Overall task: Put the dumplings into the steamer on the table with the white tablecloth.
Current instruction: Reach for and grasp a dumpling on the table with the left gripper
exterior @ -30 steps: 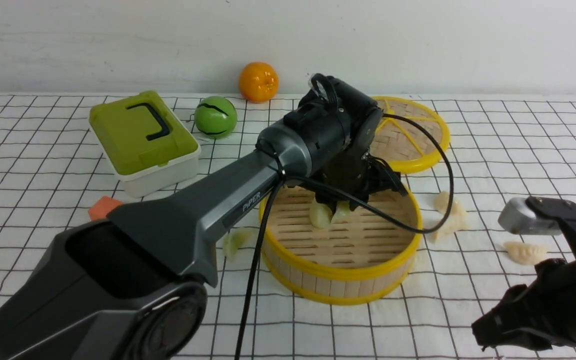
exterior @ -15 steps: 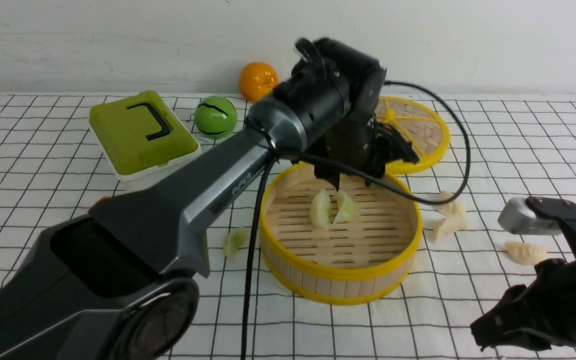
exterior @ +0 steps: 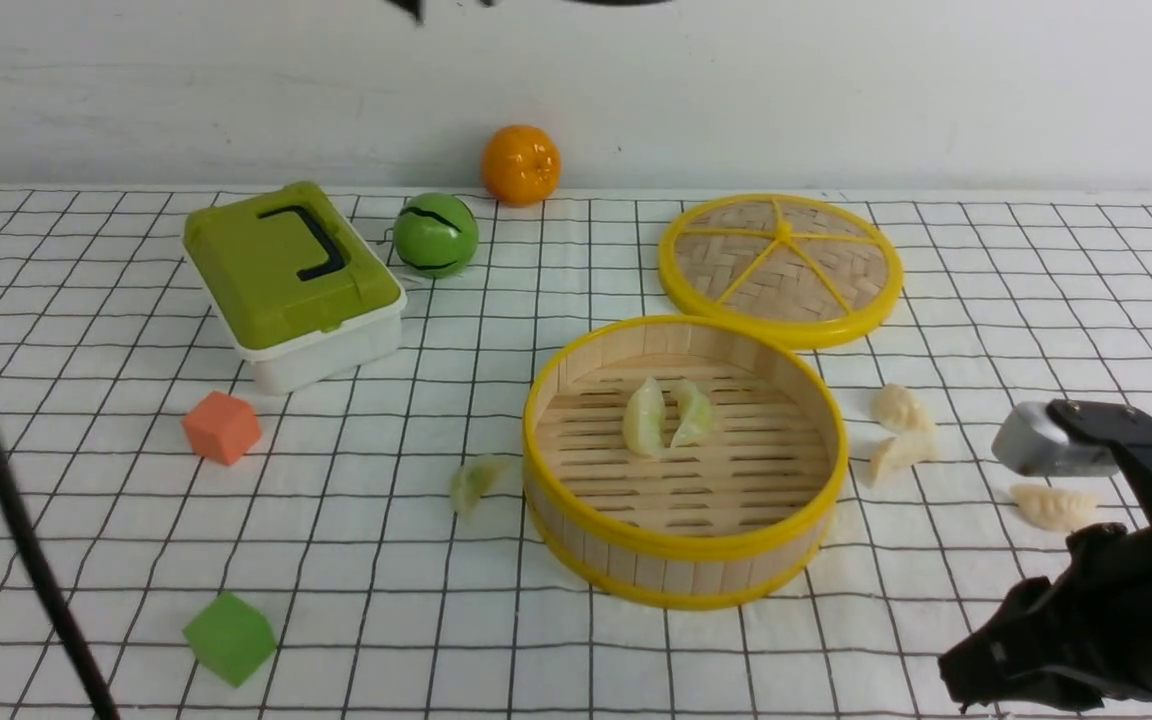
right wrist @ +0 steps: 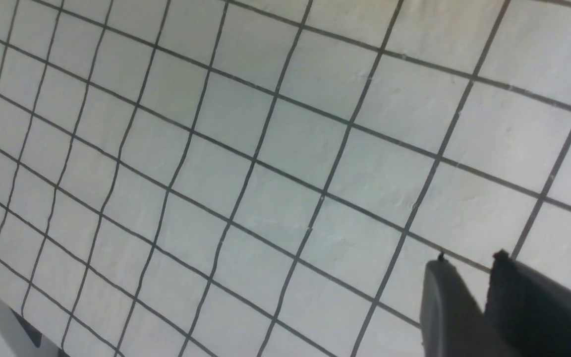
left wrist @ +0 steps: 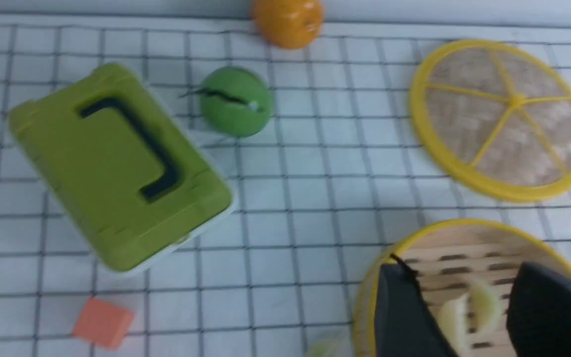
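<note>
Hovering above the steamer (left wrist: pixel 464 224) is the left gripper (left wrist: pixel 460 280) (jaws apart).

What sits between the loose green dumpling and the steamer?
Nothing visible. The green dumpling lies on bare tablecloth just beside the steamer; only the steamer's own wall has to be cleared.

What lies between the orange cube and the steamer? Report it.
One pale green dumpling lies on the white tablecloth, close to the steamer; the rest is bare cloth. The front view shows it.
</note>
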